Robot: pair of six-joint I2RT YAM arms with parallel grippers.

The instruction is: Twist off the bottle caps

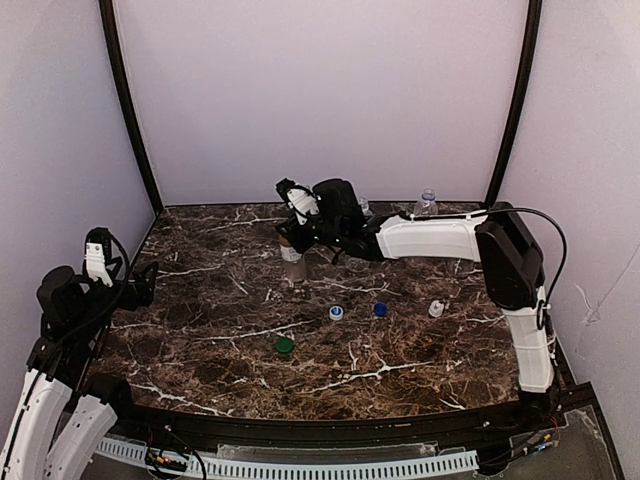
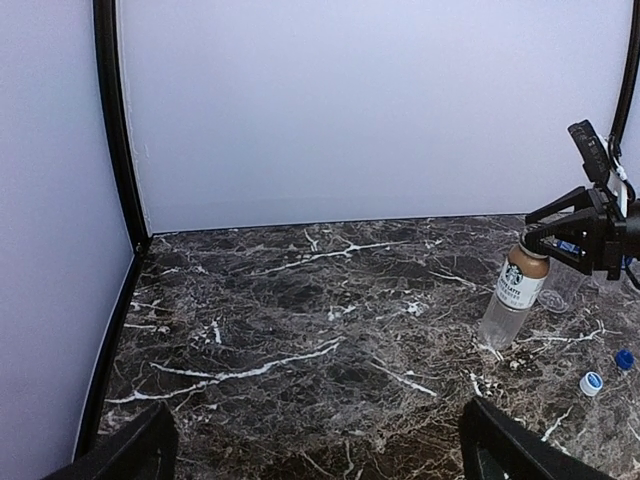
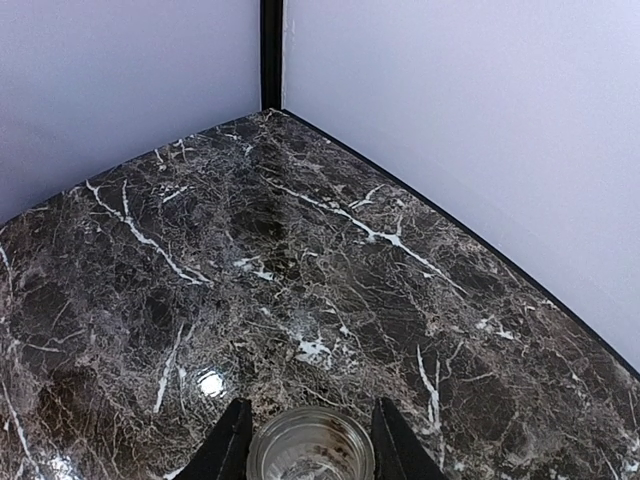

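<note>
The brownish bottle [image 1: 292, 265] with a pale label stands upright on the marble table, left of centre at the back. Its mouth [image 3: 310, 455] is capped. My right gripper [image 1: 292, 235] reaches in from the right and is shut on the top of this bottle, one finger [image 3: 232, 440] on each side of the rim. The bottle [image 2: 515, 295] and right gripper [image 2: 545, 245] also show in the left wrist view. A clear bottle [image 1: 427, 203] stands at the back wall. Another clear one [image 2: 562, 288] is partly hidden behind the right gripper. My left gripper [image 2: 315, 440] is open and empty at the left edge [image 1: 135, 283].
Loose caps lie mid-table: a green one [image 1: 285, 345], a blue-and-white one [image 1: 336, 312], a blue one [image 1: 380, 309] and a white one [image 1: 436, 308]. Pale walls with black corner posts [image 1: 130, 110] enclose the table on three sides.
</note>
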